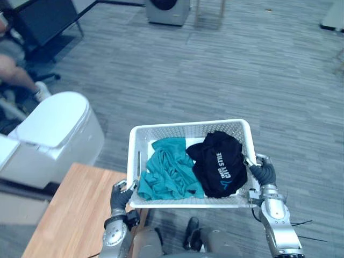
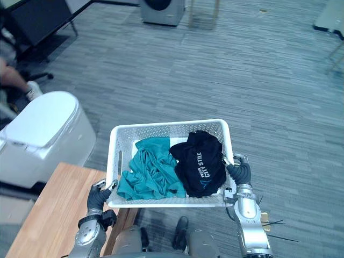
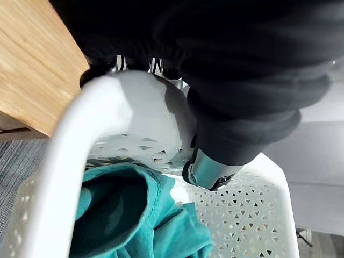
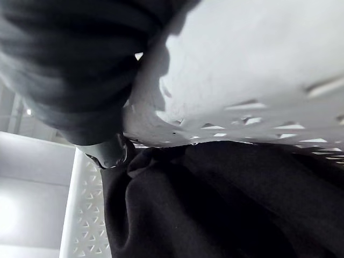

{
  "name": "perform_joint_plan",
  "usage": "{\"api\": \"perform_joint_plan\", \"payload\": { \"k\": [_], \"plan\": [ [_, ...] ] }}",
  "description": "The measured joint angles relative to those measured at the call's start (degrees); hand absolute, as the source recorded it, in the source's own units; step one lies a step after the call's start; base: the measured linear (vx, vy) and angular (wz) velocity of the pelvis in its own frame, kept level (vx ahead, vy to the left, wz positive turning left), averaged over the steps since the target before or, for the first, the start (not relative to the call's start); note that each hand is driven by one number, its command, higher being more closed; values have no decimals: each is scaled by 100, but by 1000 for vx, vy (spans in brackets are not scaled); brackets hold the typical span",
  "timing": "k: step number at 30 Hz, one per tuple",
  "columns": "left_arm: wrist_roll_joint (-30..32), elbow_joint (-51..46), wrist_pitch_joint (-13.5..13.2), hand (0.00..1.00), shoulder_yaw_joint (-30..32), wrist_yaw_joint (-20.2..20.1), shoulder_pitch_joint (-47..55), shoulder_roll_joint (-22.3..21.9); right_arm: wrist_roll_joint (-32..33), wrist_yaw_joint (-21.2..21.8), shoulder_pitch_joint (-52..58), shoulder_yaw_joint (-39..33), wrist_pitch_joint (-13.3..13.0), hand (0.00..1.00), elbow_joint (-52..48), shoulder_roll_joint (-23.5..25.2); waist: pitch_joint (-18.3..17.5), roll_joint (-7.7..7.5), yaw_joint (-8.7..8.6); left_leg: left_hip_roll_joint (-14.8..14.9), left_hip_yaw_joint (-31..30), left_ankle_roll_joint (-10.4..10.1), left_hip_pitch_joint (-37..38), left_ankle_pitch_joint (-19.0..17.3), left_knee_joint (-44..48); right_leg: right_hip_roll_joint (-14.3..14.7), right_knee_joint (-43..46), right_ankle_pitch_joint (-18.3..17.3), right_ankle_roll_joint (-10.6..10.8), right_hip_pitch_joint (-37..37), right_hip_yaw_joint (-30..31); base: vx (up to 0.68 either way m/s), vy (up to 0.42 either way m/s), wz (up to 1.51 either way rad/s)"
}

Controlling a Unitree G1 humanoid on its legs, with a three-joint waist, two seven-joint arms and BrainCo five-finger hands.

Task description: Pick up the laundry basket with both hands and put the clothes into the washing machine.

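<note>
**Basket held level between both hands, washer far ahead**

The robot holds the white laundry basket (image 1: 188, 124) out in front, one hand on each short side, which keeps the load level. The left hand (image 1: 121, 195) curls its fingers over the rim at the basket's 8 o'clock corner. The right hand (image 1: 263, 173) hooks the rim near 4 o'clock. A teal garment (image 1: 169, 172) and a black garment (image 1: 219, 164) lie side by side below the rim, so a spill looks unlikely. The washing machine (image 1: 167, 9) stands at 12 o'clock, well apart. A wooden table (image 1: 70, 215) sits at 8 o'clock, just beside the left hand.
</note>
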Motion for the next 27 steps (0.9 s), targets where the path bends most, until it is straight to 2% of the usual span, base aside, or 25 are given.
{"api": "perform_joint_plan", "payload": {
  "k": [1, 3, 4, 5, 7, 8, 9, 10, 11, 12, 14, 16, 17, 19, 20, 21, 22, 23, 24, 25, 26, 27],
  "plan": [
    [3, -2, 2, 100, 25, -14, 3, 22, 3, -13, 48, 45, 1, 100, -103, 3, 6, 1, 96, -262, -274, -252, -233, 158, -1056, 45, -283, 30, 48, 150, 272, 221, 92, -93],
    [7, -8, 6, 100, 26, -14, 31, 3, 0, -18, 53, 46, 1, 100, -145, -2, 4, 17, 131, -313, -374, -480, -294, 337, -1747, 93, -446, 91, 143, 253, 467, 231, 98, -81],
    [12, -37, 9, 100, 28, -15, 68, -12, -2, -25, 61, 46, 1, 100, -167, 3, 4, 35, 155, -311, -363, -453, -280, 625, -2014, 142, -537, 137, 217, 351, 620, 324, 141, -89],
    [14, -52, 14, 100, 27, -15, 113, -45, -4, -39, 125, 54, 2, 100, -209, 6, -5, 27, 264, -333, -318, -197, -178, 854, -1975, 144, -530, 115, 312, 459, 829, 339, 158, -94],
    [14, -97, 18, 100, 30, -15, 163, -59, -6, -37, 191, 57, 2, 100, -251, 34, -57, -54, 271, -388, -212, 93, -103, 883, -1865, 39, -254, -75, 528, 408, 1009, 345, 167, -66],
    [16, -128, 24, 100, 25, -21, 214, -28, -22, -38, 326, 46, 0, 100, -255, 125, -134, -239, 249, -554, -33, 388, 139, 695, -1923, -286, 622, -536, 914, 157, 1074, 438, 192, -32],
    [17, -124, 44, 100, 22, -23, 207, -31, -52, -37, 367, 33, 0, 100, -248, 142, -137, -284, 231, -645, 19, 456, 237, 633, -1915, -423, 1204, -649, 1032, -33, 1114, 536, 244, -16],
    [19, -122, 91, 100, 14, -23, 200, -45, -101, -35, 394, 13, 17, 100, -211, 164, -135, -285, 140, -760, 20, 529, 391, 490, -1897, -631, 2204, -698, 1112, -375, 1118, 446, 210, 13],
    [30, -124, 114, 100, 15, -21, 231, 17, -122, -33, 400, 11, 34, 100, -85, 228, -90, -315, 5, -927, 31, 652, 816, 332, -1996, -1009, 3617, -704, 1062, -820, 975, 537, 230, 21],
    [52, -123, 142, 100, 16, -21, 266, 99, -133, -18, 388, 20, 39, 100, 67, 288, -78, -292, -58, -975, 49, 709, 1196, 225, -2079, -1228, 4185, -791, 910, -970, 803, 456, 164, 14],
    [104, -156, 142, 100, 18, -13, 228, 240, -141, -16, 368, 47, 37, 100, 161, 360, -86, -247, -57, -958, 88, 740, 1680, 177, -2377, -1383, 4109, -872, 776, -1258, 511, 514, 102, -7],
    [113, -212, 122, 100, 19, -14, 178, 347, -140, -3, 226, 48, 25, 100, 161, 355, -96, -220, -65, -916, 76, 679, 1923, 101, -2685, -1306, 3425, -854, 778, -1686, 357, 473, 48, -8],
    [114, -212, 132, 100, 20, -14, 121, 350, -139, 10, 119, 33, 25, 100, 191, 330, -76, -187, -81, -851, 75, 631, 2058, 76, -2845, -1144, 2574, -664, 806, -1899, 334, 506, -26, 1],
    [125, -207, 146, 100, 17, -14, 10, 356, -116, 10, 87, 23, 26, 100, 216, 272, -22, -101, -159, -705, -9, 391, 2419, -39, -3097, -820, 1037, 128, 855, -1955, 442, 652, -64, 17],
    [149, -206, 147, 100, 16, -14, -26, 390, -115, -7, 96, 23, 26, 100, 216, 286, -34, -132, -252, -698, -63, 245, 2704, -112, -3258, -707, 15, 786, 922, -1923, 549, 630, -110, 26],
    [171, -206, 144, 100, 10, -15, -22, 425, -116, -9, 101, 26, 26, 100, 215, 281, -52, -198, -321, -752, -96, 84, 3008, -202, -3379, -696, -441, 1182, 823, -1908, 624, 788, -176, 32],
    [235, -173, 146, 100, -3, -16, -41, 378, -116, -21, 179, 20, 25, 100, 211, 275, -100, -227, -397, -760, -320, -235, 3403, -451, -3335, -730, -160, 1913, 479, -1943, 737, 692, -163, 19],
    [245, -124, 146, 100, -3, -16, -84, 309, -117, -27, 181, -5, 30, 100, 217, 256, -105, -124, -401, -672, -373, -266, 3483, -479, -3255, -704, 196, 2045, 439, -2044, 713, 562, -134, -3],
    [246, -67, 160, 100, -4, -15, -153, 208, -119, -24, 147, -63, 47, 100, 228, 201, -137, 70, -361, -510, -399, -287, 3446, -467, -3075, -591, 643, 1706, 344, -2177, 636, 677, -168, 2],
    [266, -62, 156, 100, -100, -14, -287, 136, -116, -28, 161, -245, 56, 100, 222, 203, -158, 212, -414, -254, -549, -679, 2936, -87, -1761, -507, 1319, 973, 274, -2211, 440, 659, -182, 1],
    [266, -59, 156, 100, -109, -13, -304, 136, -116, -29, 162, -252, 57, 100, 223, 203, -154, 220, -407, -219, -556, -707, 2864, 11, -1556, -473, 1354, 896, 271, -2174, 431, 792, -239, 8],
    [264, -30, 159, 100, -117, -13, -278, 99, -115, -34, 178, -239, 90, 100, 197, 183, -124, 251, -364, -26, -639, -884, 2397, 926, -207, -316, 1365, 588, 232, -1799, 430, 532, -159, -11]
  ]
}}
